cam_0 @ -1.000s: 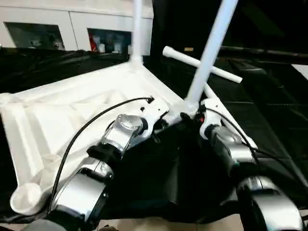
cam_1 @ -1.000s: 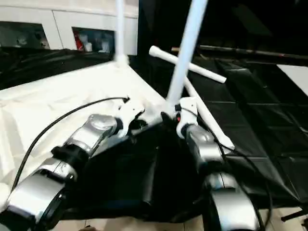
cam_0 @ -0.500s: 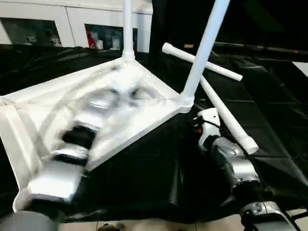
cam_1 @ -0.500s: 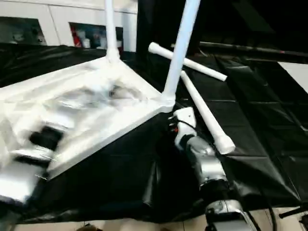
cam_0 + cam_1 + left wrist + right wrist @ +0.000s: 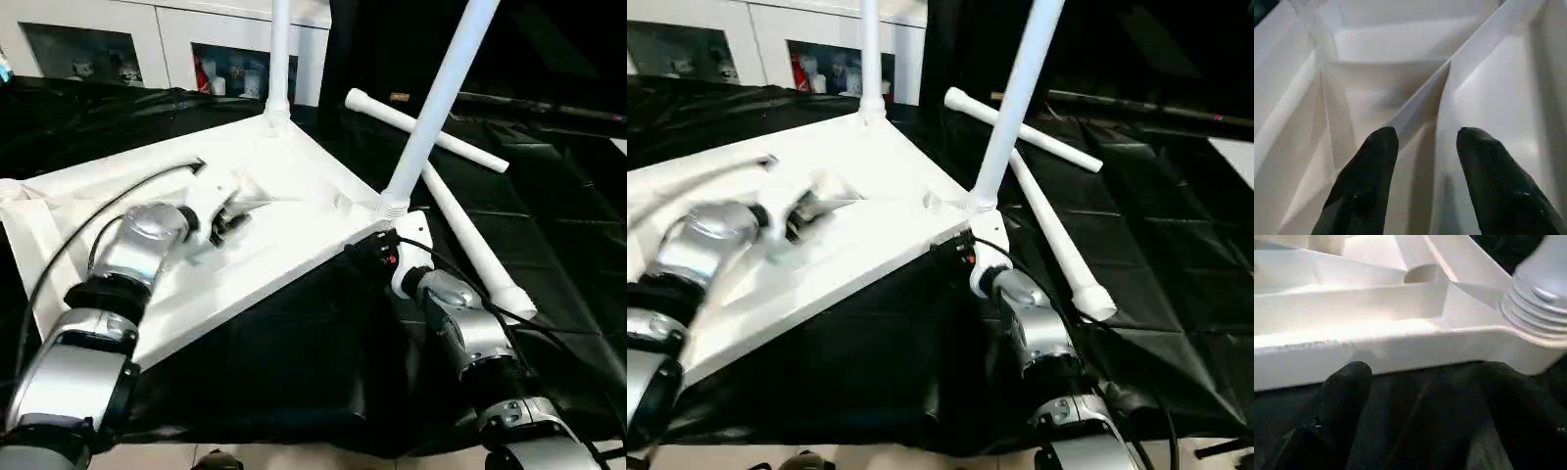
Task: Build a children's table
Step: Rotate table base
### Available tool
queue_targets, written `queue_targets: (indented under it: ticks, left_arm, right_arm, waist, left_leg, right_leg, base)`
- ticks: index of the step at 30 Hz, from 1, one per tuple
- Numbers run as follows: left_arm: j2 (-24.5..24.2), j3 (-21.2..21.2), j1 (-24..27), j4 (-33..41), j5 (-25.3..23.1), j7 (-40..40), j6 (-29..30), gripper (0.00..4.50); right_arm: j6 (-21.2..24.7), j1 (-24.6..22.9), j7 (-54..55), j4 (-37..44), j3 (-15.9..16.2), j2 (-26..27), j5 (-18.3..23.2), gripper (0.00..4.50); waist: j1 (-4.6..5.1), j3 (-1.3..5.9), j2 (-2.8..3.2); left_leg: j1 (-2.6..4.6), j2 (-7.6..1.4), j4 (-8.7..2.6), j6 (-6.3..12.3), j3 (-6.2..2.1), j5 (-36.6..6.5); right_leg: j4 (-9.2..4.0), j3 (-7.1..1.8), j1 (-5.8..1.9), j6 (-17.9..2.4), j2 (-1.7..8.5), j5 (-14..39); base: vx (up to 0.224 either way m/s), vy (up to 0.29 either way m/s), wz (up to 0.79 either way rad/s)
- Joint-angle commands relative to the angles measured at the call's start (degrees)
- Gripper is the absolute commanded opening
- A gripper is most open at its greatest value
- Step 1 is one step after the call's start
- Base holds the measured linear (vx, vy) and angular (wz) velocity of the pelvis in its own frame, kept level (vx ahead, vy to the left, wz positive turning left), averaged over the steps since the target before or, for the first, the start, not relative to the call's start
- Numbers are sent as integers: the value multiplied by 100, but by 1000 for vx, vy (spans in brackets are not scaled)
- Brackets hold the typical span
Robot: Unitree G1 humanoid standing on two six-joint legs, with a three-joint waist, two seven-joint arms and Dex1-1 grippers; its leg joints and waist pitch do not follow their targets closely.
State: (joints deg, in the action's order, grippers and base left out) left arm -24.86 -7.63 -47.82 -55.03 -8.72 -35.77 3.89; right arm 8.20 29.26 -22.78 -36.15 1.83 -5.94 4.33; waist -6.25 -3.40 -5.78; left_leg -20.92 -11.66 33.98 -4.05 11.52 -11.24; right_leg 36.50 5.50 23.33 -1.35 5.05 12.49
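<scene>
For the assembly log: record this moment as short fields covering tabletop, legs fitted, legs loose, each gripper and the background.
tabletop: white tabletop lies ribbed underside up on black sheeting
legs fitted: two, far-corner leg and near-corner leg, both standing in sockets
legs loose: two, crossed leg and long leg, lying on the sheeting to the right
left gripper: left gripper open over the ribs, holding nothing
right gripper: right gripper open, at the tabletop edge beside the near-corner socket
background: white cabinet
</scene>
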Motion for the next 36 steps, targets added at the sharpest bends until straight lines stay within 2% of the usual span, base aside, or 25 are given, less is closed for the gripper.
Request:
queue_targets:
  ticks: [1, 3, 4, 7, 8, 9, 12, 15, 17, 19, 22, 23, 24, 25, 28, 29, 30, 31, 33, 34, 35, 36]
  left_arm:
    - [-138, -165, -192, -244, -357, 478, -167, 269]
    - [-198, -221, -216, -282, -484, 618, -232, 280]
    - [-233, -218, -241, -308, -520, 712, -245, 280]
    - [-306, 6, -354, -286, -416, 1009, -170, 280]
    - [-306, 6, -354, -286, -416, 1009, -170, 280]
    - [-359, 97, -400, -236, -363, 1092, -143, 280]
    - [-458, 236, -492, -132, -292, 1288, -88, 280]
    - [-474, 511, -471, 273, 29, 1080, 118, 280]
    - [-563, 541, -447, 406, 19, 1124, 204, 280]
    - [-703, 507, -445, 382, -118, 1285, 298, 280]
    - [-1123, 278, -383, 47, -568, 1559, 453, 280]
    - [-1335, 54, -268, -71, -860, 1545, 526, 280]
    - [-1432, -43, -199, -93, -987, 1527, 579, 280]
    - [-1478, -86, -163, -95, -1043, 1517, 608, 280]
    - [-1595, -197, 31, -56, -1063, 1225, 711, 280]
    - [-1607, -225, 71, -43, -1065, 1153, 718, 264]
    - [-1620, -268, 126, -22, -1074, 1045, 738, 254]
    - [-1631, -303, 170, -1, -1084, 959, 759, 254]
    - [-1621, -376, 295, 68, -1039, 623, 695, 222]
    - [-1595, -407, 356, 119, -1002, 435, 661, 222]
    - [-1575, -459, 428, 187, -963, 177, 619, 222]
    - [-1575, -459, 428, 187, -963, 177, 619, 212]
  right_arm:
    - [21, -5, -25, 23, 17, -96, -44, 387]
    - [18, -2, -34, 23, 27, -99, -53, 387]
    - [23, -4, -39, 29, 33, -97, -54, 387]
    - [27, -33, -43, 46, 57, -94, -65, 387]
    - [27, -33, -43, 46, 57, -94, -65, 387]
    - [34, -58, -45, 67, 64, -93, -67, 387]
    - [34, -119, -62, 88, 73, -99, -88, 387]
    - [39, -148, -78, 74, 119, -88, -117, 387]
    - [40, -143, -72, 68, 138, -76, -128, 387]
    - [32, -124, -78, 42, 161, -69, -141, 387]
    - [4, -65, -100, -17, 221, -47, -168, 387]
    - [-16, -36, -112, -50, 245, -29, -185, 387]
    - [-34, -17, -127, -77, 262, -22, -197, 387]
    - [-45, -6, -136, -92, 272, -20, -204, 387]
    - [-70, 70, -133, -181, 295, 13, -224, 387]
    - [-73, 88, -131, -198, 299, 24, -224, 387]
    - [-77, 112, -131, -218, 305, 40, -225, 387]
    - [-81, 131, -133, -233, 312, 52, -225, 387]
    - [-115, 167, -317, -238, 354, 91, -147, 352]
    - [-108, 181, -343, -249, 359, 114, -139, 352]
    - [-92, 208, -366, -283, 369, 137, -141, 352]
    - [-92, 208, -366, -283, 369, 137, -141, 348]
  waist:
    - [13, 398, 90]
    - [30, 392, 85]
    - [49, 391, 107]
    - [77, 390, 106]
    - [78, 390, 114]
    - [74, 392, 153]
    - [85, 394, 123]
    - [76, 391, 131]
    - [66, 392, 133]
    - [59, 392, 135]
    - [95, 392, 113]
    - [106, 385, 104]
    - [122, 380, 124]
    - [118, 384, 140]
    - [85, 385, 176]
    - [82, 382, 171]
    - [59, 377, 137]
    - [42, 377, 153]
    - [31, 374, 149]
    - [18, 379, 149]
    - [10, 355, 113]
    - [9, 353, 117]
  left_leg:
    - [105, -218, -375, 91, -111, -199]
    - [96, -225, -383, 60, -123, -253]
    - [95, -228, -389, 31, -130, -301]
    - [97, -226, -383, -28, -129, -391]
    - [99, -228, -388, -34, -134, -400]
    - [102, -228, -387, -47, -138, -399]
    - [98, -225, -384, -66, -139, -397]
    - [105, -232, -376, -64, -130, -307]
    - [118, -230, -370, -48, -118, -270]
    - [110, -224, -370, -34, -119, -270]
    - [92, -220, -384, -82, -143, -352]
    - [84, -218, -388, -84, -147, -368]
    - [89, -221, -394, -101, -154, -382]
    - [109, -228, -393, -115, -152, -391]
    - [165, -245, -394, -151, -128, -369]
    - [159, -244, -398, -155, -130, -368]
    - [153, -241, -402, -159, -127, -385]
    - [161, -247, -408, -186, -126, -420]
    - [162, -251, -419, -232, -128, -498]
    - [165, -254, -417, -249, -131, -519]
    - [166, -248, -433, -272, -126, -590]
    - [157, -249, -436, -287, -131, -647]
  right_leg:
    - [-311, -392, -376, -1204, 434, -474]
    - [-324, -396, -378, -1128, 445, -340]
    - [-332, -396, -373, -1105, 445, -265]
    - [-333, -397, -366, -1161, 439, -185]
    - [-337, -393, -365, -1167, 438, -153]
    - [-330, -393, -362, -1176, 438, -163]
    - [-322, -390, -370, -1196, 423, -259]
    - [-298, -390, -362, -1298, 428, -397]
    - [-292, -387, -347, -1338, 416, -467]
    - [-292, -387, -355, -1309, 410, -453]
    - [-310, -390, -374, -1108, 409, -220]
    - [-316, -391, -371, -1067, 408, -155]
    - [-322, -395, -365, -1008, 412, -41]
    - [-323, -397, -349, -1005, 415, -25]
    - [-310, -401, -296, -1172, 410, -194]
    - [-307, -398, -297, -1194, 411, -210]
    - [-304, -400, -303, -1208, 415, -183]
    - [-307, -403, -297, -1211, 424, -172]
    - [-311, -400, -299, -1197, 421, -150]
    - [-312, -401, -304, -1201, 433, -157]
    - [-334, -403, -299, -1197, 434, -49]
    - [-331, -406, -310, -1187, 440, 32]
  base:
    - [0, 0, 0]
    - [0, 0, 0]
    - [0, 0, 0]
    - [0, 0, 0]
    - [0, 0, 0]
    - [0, 0, 0]
    - [0, 0, 0]
    - [0, 0, 0]
    - [0, 0, 0]
    - [0, 0, 0]
    - [0, 0, 0]
    - [0, 0, 0]
    - [0, 0, 0]
    - [0, 0, 0]
    - [0, 0, 0]
    - [0, 0, 0]
    - [0, 0, 0]
    - [0, 0, 0]
    - [0, 0, 0]
    - [0, 0, 0]
    - [0, 0, 0]
    - [0, 0, 0]
